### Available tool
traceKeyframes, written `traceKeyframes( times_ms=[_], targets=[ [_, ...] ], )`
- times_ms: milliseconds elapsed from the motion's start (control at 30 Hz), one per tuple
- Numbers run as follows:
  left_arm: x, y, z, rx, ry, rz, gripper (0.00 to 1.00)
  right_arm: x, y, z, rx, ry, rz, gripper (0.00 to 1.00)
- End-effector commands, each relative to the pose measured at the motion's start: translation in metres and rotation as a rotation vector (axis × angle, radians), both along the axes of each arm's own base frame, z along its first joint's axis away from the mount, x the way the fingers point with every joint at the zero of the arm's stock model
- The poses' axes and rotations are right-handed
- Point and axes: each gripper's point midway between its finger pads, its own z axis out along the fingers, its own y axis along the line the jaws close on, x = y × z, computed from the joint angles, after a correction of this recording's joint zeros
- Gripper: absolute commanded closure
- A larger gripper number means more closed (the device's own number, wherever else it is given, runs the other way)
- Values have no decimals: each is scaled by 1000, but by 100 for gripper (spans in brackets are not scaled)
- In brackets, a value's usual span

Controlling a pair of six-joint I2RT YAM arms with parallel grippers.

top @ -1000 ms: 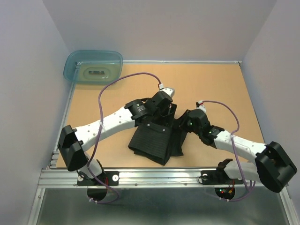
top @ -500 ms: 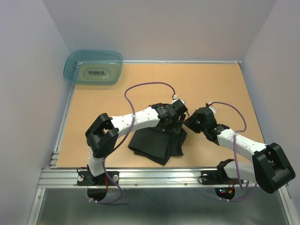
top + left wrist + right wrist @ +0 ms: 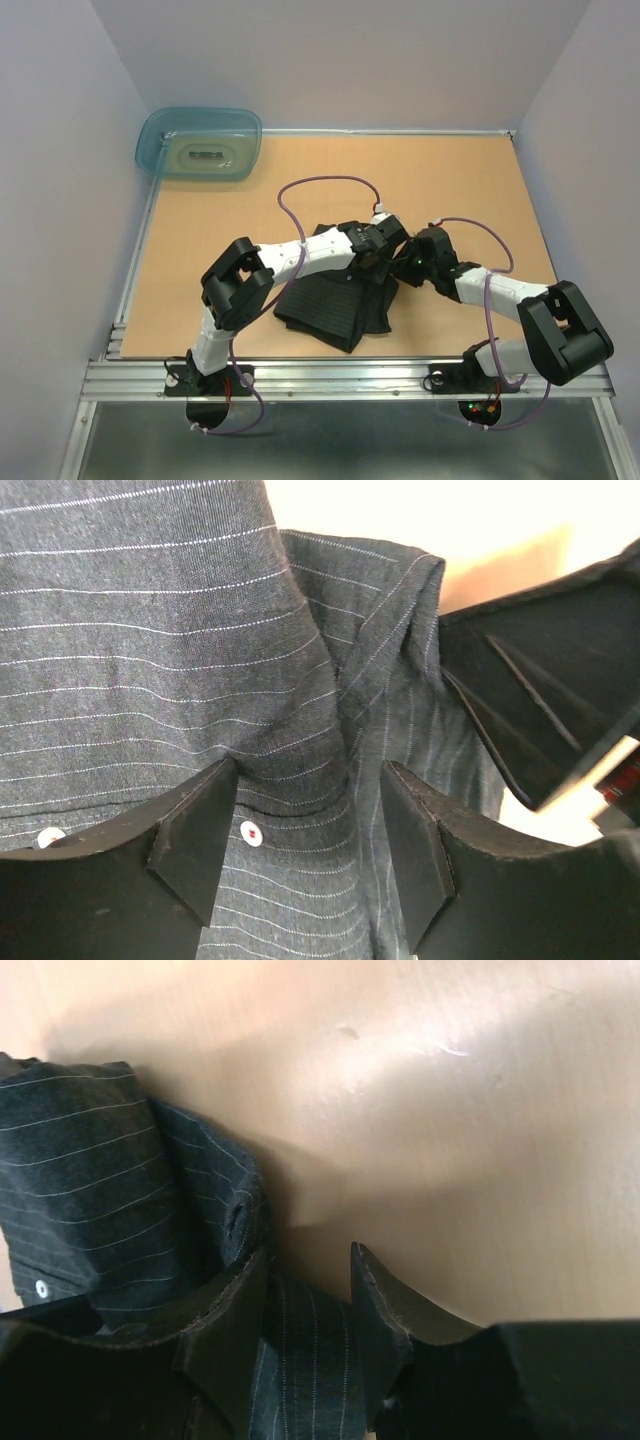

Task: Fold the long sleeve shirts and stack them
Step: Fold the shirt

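Note:
The black pinstriped long sleeve shirt (image 3: 335, 305) lies bunched and partly folded on the table near the front. My left gripper (image 3: 385, 256) is low over its right edge. In the left wrist view the gripper (image 3: 310, 780) is open, and flat cloth (image 3: 180, 630) with a pale button (image 3: 250, 832) lies under the gap. My right gripper (image 3: 405, 266) is close beside it, touching the shirt's right edge. In the right wrist view the gripper (image 3: 305, 1270) has its fingers partly open, with shirt cloth (image 3: 100, 1180) and bare table in the gap.
A translucent teal tub (image 3: 200, 143) stands at the back left corner. The tan table top (image 3: 450, 180) is walled on three sides. The right gripper's black body (image 3: 545, 710) shows very close in the left wrist view.
Both grippers moved down over the shirt's right edge. The left arm's elbow swung right. The two grippers now sit nearly touching at the shirt's right edge.

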Motion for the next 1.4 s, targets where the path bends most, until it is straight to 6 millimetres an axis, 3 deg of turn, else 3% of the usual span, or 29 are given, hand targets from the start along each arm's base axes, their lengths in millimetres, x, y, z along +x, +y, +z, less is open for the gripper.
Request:
traceKeyframes(
  times_ms=[0, 67, 133, 167, 200, 267, 300, 400, 700, 900, 967, 1067, 1200, 1233, 1367],
  targets=[
    [5, 0, 9, 11, -37, 27, 31, 7, 6, 12, 32, -70, 45, 56],
    [6, 1, 7, 21, -41, 33, 34, 9, 6, 14, 36, -81, 49, 56],
    [7, 3, 5, 40, -43, 41, 43, 8, 7, 13, 39, -76, 60, 57],
    [7, 4, 4, 44, -42, 39, 50, 9, 8, 13, 45, -79, 63, 58],
    [7, 3, 4, 39, -40, 38, 68, 8, 9, 12, 48, -73, 71, 59],
    [5, 2, 4, 36, -36, 32, 73, 10, 10, 12, 54, -79, 75, 61],
    [4, 2, 4, 32, -33, 21, 84, 9, 11, 10, 53, -75, 80, 64],
    [0, -1, 10, 17, -37, -3, 99, 10, 13, 8, 57, -74, 89, 70],
    [-12, 5, 24, 15, -62, -120, 100, 17, 17, 3, 76, -76, 101, 97],
    [-10, 9, 39, 1, -105, -151, 100, 20, 21, 1, 89, -76, 110, 99],
    [-6, 12, 39, 10, -112, -128, 100, 20, 19, 2, 96, -73, 103, 99],
    [-2, 16, 32, 32, -99, -105, 100, 21, 4, 7, 92, -73, 58, 88],
    [-2, 14, 27, 26, -84, -100, 100, 20, -26, 20, 61, -89, 16, 58],
    [-2, 13, 28, 21, -83, -101, 100, 19, -34, 19, 60, -77, -3, 54],
    [-1, 13, 30, 20, -89, -100, 100, 17, -28, 32, 123, -84, 24, 49]
  ],
)
